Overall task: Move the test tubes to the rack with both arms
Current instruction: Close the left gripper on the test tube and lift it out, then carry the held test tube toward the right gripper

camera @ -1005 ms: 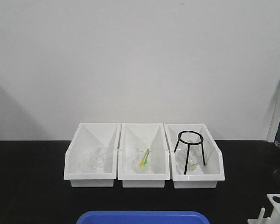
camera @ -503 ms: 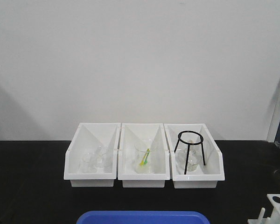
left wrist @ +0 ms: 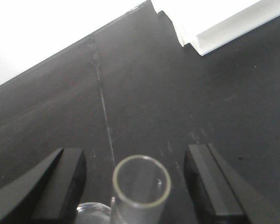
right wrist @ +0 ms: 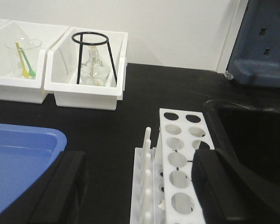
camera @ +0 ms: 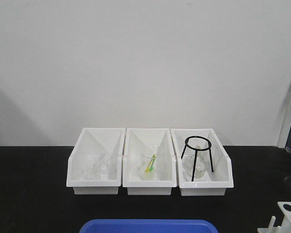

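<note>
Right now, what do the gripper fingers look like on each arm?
Left gripper: two matte black fingers, blocky with flat inner faces. Right gripper: same black fingers, edges blurred. No cables, labels or markings in view.

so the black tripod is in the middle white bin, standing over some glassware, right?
Not the middle. The front-facing view shows the black tripod in the right-hand bin, standing over glassware; the middle bin holds a beaker with green and yellow sticks.
</note>
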Robot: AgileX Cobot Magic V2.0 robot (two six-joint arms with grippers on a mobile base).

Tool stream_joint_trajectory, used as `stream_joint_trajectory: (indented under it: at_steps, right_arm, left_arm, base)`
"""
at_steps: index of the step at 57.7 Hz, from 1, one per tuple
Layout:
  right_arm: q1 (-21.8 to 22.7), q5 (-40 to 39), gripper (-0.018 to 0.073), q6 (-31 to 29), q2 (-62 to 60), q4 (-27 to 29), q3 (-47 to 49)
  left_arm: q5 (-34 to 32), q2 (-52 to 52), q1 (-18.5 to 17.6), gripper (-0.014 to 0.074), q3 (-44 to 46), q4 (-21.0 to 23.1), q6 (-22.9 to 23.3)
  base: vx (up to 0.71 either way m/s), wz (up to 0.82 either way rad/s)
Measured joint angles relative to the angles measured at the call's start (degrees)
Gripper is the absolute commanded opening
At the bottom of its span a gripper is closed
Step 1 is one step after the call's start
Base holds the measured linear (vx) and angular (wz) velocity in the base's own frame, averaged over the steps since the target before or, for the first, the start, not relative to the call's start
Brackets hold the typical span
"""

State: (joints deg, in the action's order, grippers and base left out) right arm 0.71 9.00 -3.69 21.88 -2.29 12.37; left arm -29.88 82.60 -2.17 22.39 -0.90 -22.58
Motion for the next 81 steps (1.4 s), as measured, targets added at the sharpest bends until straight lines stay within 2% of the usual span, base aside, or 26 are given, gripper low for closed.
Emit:
stream_joint_trajectory:
  at_steps: [24,40,51,68,81]
  right_arm:
    - [0.0,-2.36,0.0533,0.0,0.0,-0.05,0.0]
    - [0.0,-2.48,0.0533,0.0,0.0,-0.05,0.0]
    - [0.0,-2.94,0.0533,0.0,0.0,-0.05,0.0]
    - [0.0,-4.56,0.0533,0.0,0.0,1.42,0.0]
    - [0.0,-3.66,0.0533,0.05,0.0,5.45,0.0]
  left_arm:
    - [1.46,0.0,0.0,0.0287,0.0,0.0,0.0]
    - [1.46,-0.45,0.0,0.0083,0.04,0.0,-0.04]
    - [1.74,-3.11,0.0,-0.002,0.04,0.19,0.05]
    - [2.1,-11.93,0.0,-0.0022,0.04,1.34,0.69]
    - [2.52,-20.51,0.0,-0.002,0.31,2.87,9.03]
  base:
    - [0.0,0.0]
    - [0.0,0.0]
    - [0.0,0.0]
    - [0.0,0.0]
    - [0.0,0.0]
